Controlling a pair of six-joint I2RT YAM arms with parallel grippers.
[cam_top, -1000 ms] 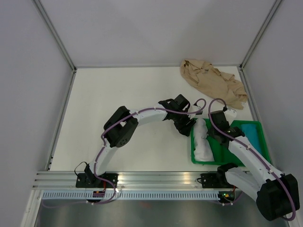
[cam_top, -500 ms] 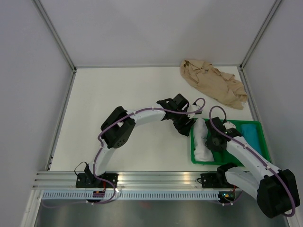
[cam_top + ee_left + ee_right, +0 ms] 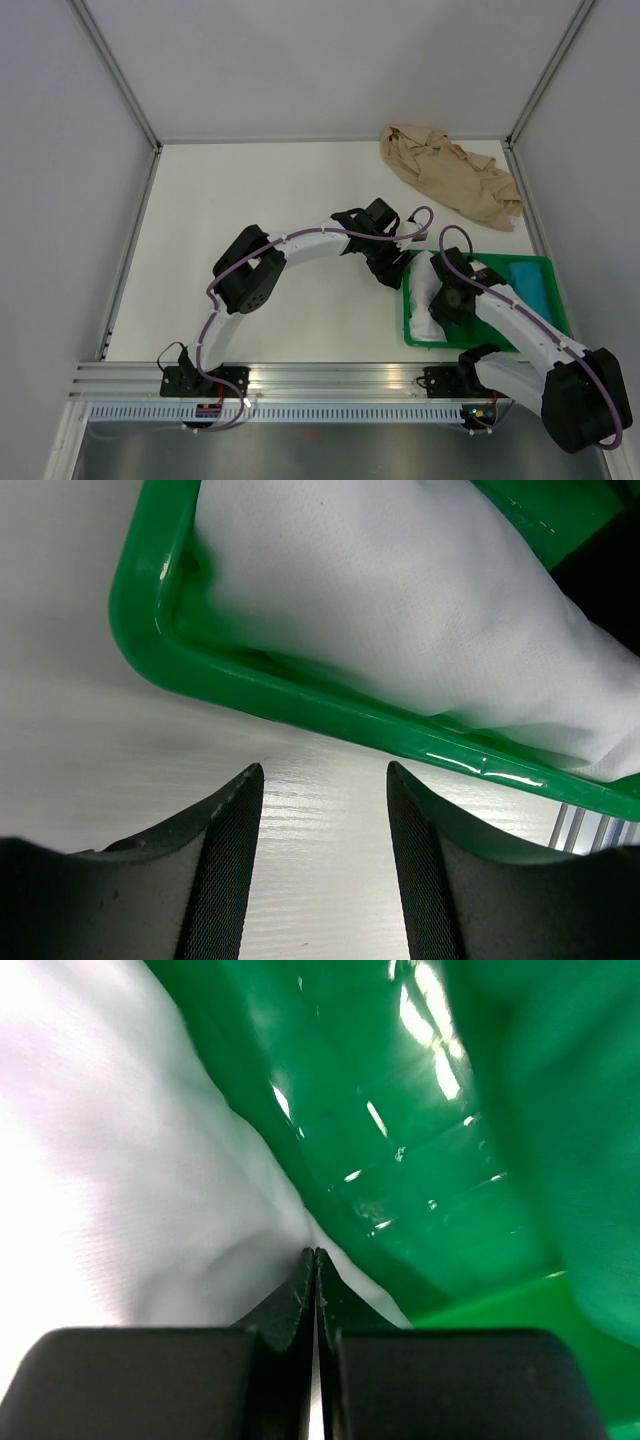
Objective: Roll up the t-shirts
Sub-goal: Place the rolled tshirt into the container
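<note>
1. Table [image 3: 250, 200]: no change over the last second.

2. Tan shirt [image 3: 450, 185]: lies crumpled and unrolled at the far right corner, well apart from both arms. It has not moved.

3. Tray [image 3: 437, 345]: sits at the near right, in the same place as before.

4. White shirt [image 3: 424, 318]: lies as a long bundle along the left side of the tray, inside the rim. The left wrist view shows it [image 3: 400, 610] pressed against the tray's corner wall. Its position is unchanged, but more of it is now covered from above.

5. Right gripper [image 3: 315, 1260]: this is the one change. It has moved down and toward the near side of the tray and now stands over the white shirt. Its jaws are clenched fully together, and no cloth shows between them. The tips rest where the shirt's right edge meets the tray floor.

6. Left gripper [image 3: 322, 780]: holds station on the table just outside the tray's far left corner. Its jaws are released and empty.

Assessment: the white shirt appears rolled and stowed, and the right gripper is probably tucking or pressing it. The tan shirt remains to be rolled.
</note>
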